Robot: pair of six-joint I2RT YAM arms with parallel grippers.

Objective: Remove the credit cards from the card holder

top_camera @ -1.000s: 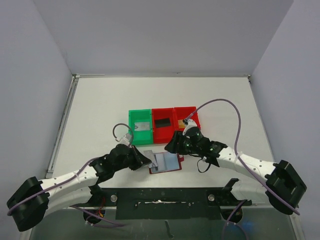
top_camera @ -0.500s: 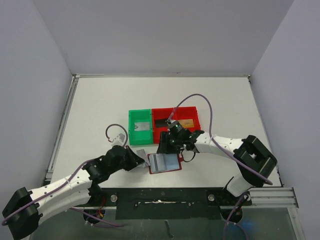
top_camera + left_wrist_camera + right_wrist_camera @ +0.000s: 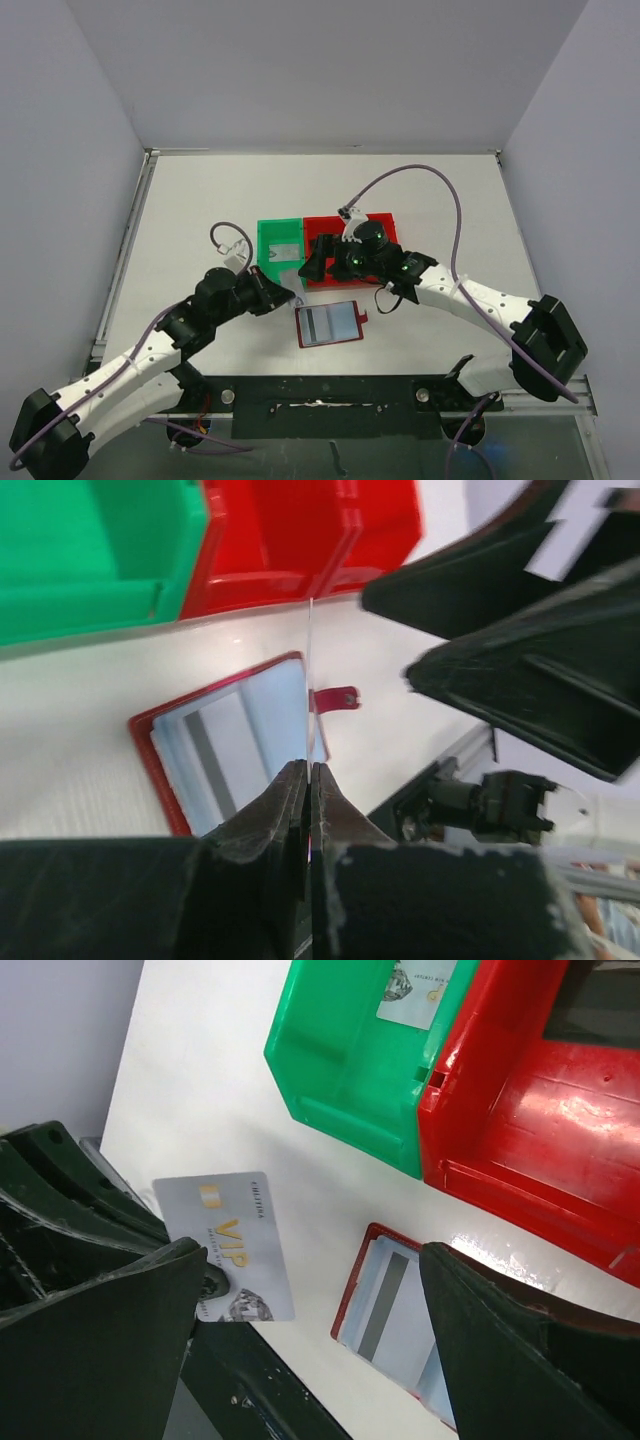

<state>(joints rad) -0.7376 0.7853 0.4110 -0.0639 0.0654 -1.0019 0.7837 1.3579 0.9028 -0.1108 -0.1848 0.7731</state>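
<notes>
Pinching hard, the left claw (image 3: pixel 308 775) has its jaws closed tight on a silver-grey credit card (image 3: pixel 228 1245), gripping it by one long edge so the card sticks out past the fingertips, lifted off the surface (image 3: pixel 200 220). It's a VIP card, gold lettering facing up! Just beyond that claw's tip and a little lower lies the card holder (image 3: pixel 330 323), spread open flat, pale blue pockets up, a striped card tucked inside, red tab (image 3: pixel 335 697) poking out on its far side. The right claw (image 3: pixel 312 1250) hangs above with jaws spread wide, gripping nothing, the card holder just beneath it. Past its fingers sit the green bin (image 3: pixel 340 1070) with one pale card (image 3: pixel 415 985) inside, and a red bin (image 3: pixel 540 1120) touching it.
</notes>
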